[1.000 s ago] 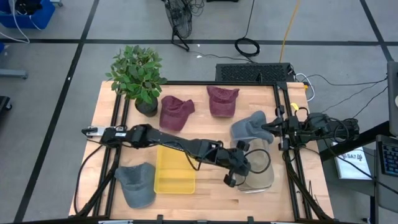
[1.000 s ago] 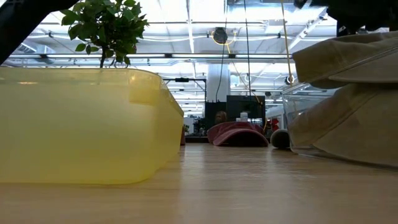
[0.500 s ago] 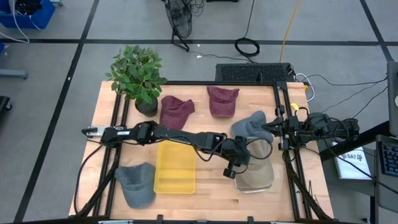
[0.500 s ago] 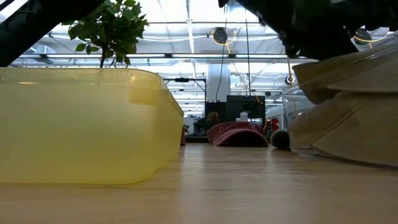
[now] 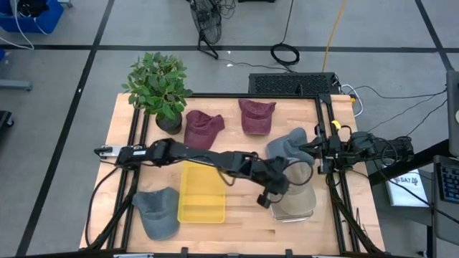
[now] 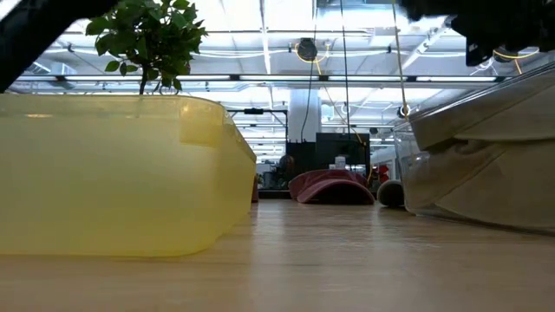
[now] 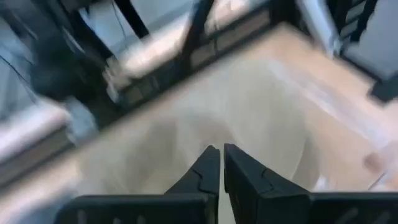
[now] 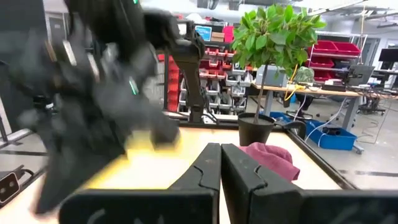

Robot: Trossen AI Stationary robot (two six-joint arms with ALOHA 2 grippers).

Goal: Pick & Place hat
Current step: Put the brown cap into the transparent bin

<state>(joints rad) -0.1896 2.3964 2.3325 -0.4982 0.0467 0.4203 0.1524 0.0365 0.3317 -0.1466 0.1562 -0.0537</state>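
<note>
**Left gripper closed above the clear bin; tan hat inside**

Left gripper hangs at the near-left edge of the clear bin, its fingers pressed together on nothing. The tan hat lies inside that bin, on the right side of the bench. Right gripper waits at the right edge of the bench, beside a grey hat, its fingers also together. A yellow bin stands left of the clear bin. Two maroon hats lie behind it, near a potted plant. Another grey hat lies at the near-left corner.
</note>
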